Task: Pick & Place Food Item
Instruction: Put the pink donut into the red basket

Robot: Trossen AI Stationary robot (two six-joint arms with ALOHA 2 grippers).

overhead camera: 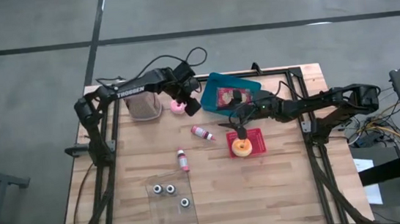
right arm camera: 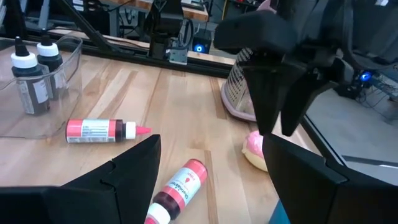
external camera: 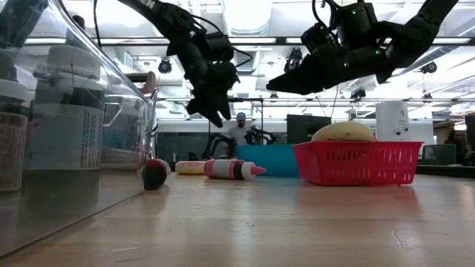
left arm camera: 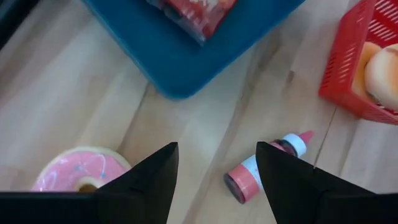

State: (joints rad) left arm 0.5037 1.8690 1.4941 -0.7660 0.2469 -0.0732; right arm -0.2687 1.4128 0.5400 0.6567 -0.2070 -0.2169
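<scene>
Pink-frosted doughnut [overhead camera: 177, 107], round and glossy with a pale dough rim, lies on the light wooden plank surface [overhead camera: 281, 185] toward 11 o'clock in the high view, just beside a perforated light plastic basket at its 9 o'clock. Directly over the doughnut's 3 o'clock edge hangs the left tool [overhead camera: 190, 104], its two dark wedge-shaped fingers spread apart with nothing between them; the left wrist view shows the doughnut [left arm camera: 81, 171] just off one finger [left arm camera: 140, 186], not touched. At 3 o'clock from the doughnut sits a smooth blue plastic tray [overhead camera: 216, 88] holding a dark and red packet [overhead camera: 229, 96]. The right tool [overhead camera: 240, 130] hovers at the surface's middle with its fingers also apart and empty, above a plain tan doughnut [overhead camera: 242, 148] that rests in a red latticed plastic basket [overhead camera: 259, 141]. Two small cylindrical bottles with pink labels lie on their sides: one [overhead camera: 202, 132] between the pink doughnut and the basket, the other [overhead camera: 182, 160] toward 6 o'clock from it. A clear plastic bin [overhead camera: 173, 214] at the near edge holds three dark-capped bottles [overhead camera: 170, 189].
</scene>
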